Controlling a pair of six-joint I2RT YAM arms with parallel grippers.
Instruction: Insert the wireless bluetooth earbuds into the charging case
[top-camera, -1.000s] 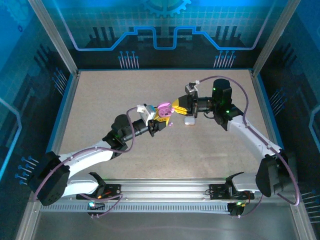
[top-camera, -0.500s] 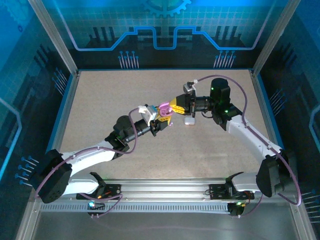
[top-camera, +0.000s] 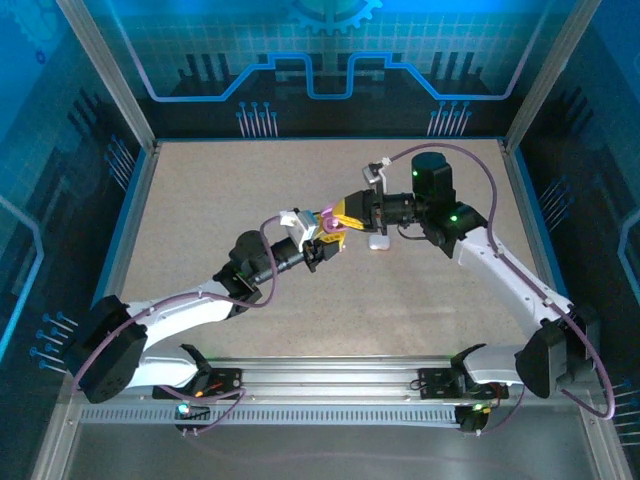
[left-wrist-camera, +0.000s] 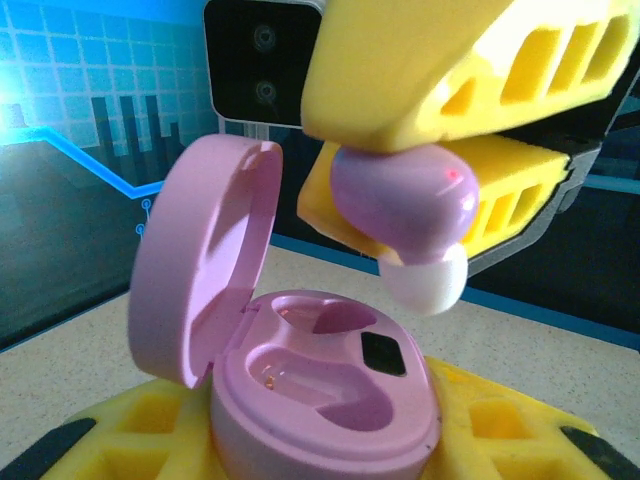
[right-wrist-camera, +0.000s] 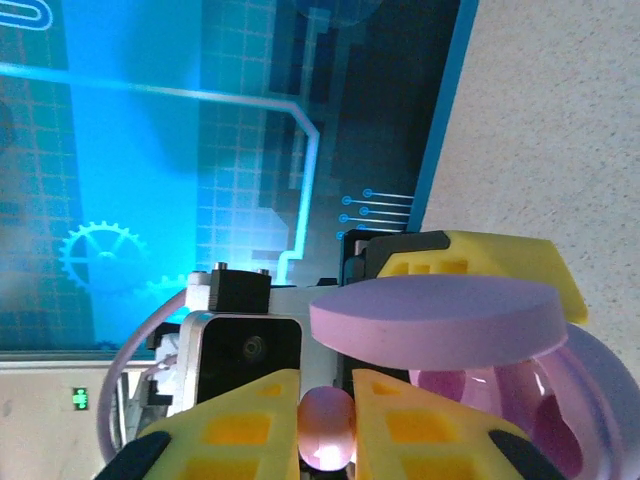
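Yellow right fingers (left-wrist-camera: 430, 60) pinch a purple earbud (left-wrist-camera: 400, 195) just above the open case (left-wrist-camera: 320, 400).

Speckled beige tabletop (top-camera: 200, 220), blue circuit-print backdrop (top-camera: 320, 50), aluminium frame posts (top-camera: 105, 70), slotted metal rail (top-camera: 330, 375) along near edge

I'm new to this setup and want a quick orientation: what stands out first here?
A purple earbud, pinched in the right gripper, hangs just above the open pink charging case held by the left gripper. Both meet mid-table; a small white object lies beside them.
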